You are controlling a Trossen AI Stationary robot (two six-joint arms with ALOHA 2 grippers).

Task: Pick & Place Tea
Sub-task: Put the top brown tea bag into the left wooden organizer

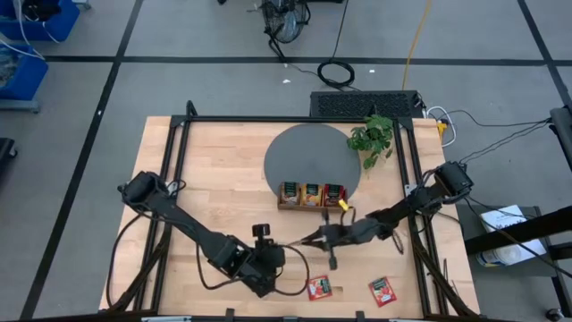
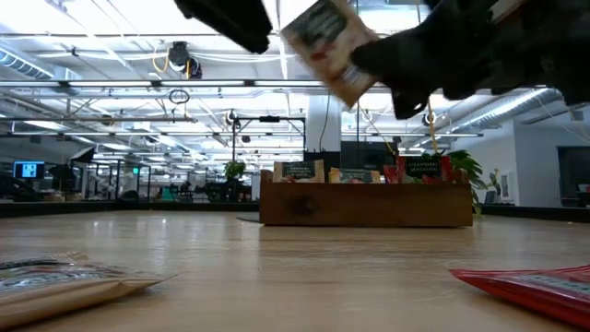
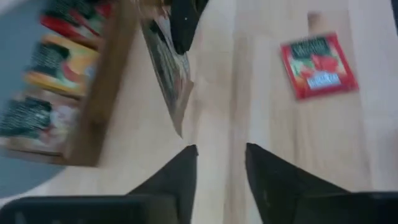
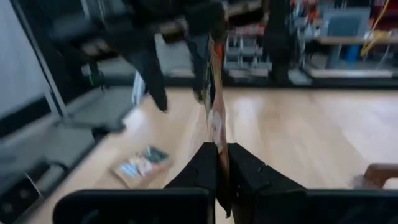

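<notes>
Here the right hand (image 4: 219, 163) pinches a tea sachet (image 2: 324, 44) by its edge, lifted off the counter (image 1: 214, 192) so it can drop upright into the wooden tray (image 1: 311, 195) just beyond; the left hand (image 3: 221, 168), released, waits beside it, red sachets (image 1: 319, 287) lying near

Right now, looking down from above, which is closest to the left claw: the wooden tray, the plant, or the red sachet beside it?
From the left gripper:
1. Red sachet, just below-right, near the table's front.
2. Wooden tray, farther up on the grey mat.
3. Plant, farthest, at the back right.
</notes>
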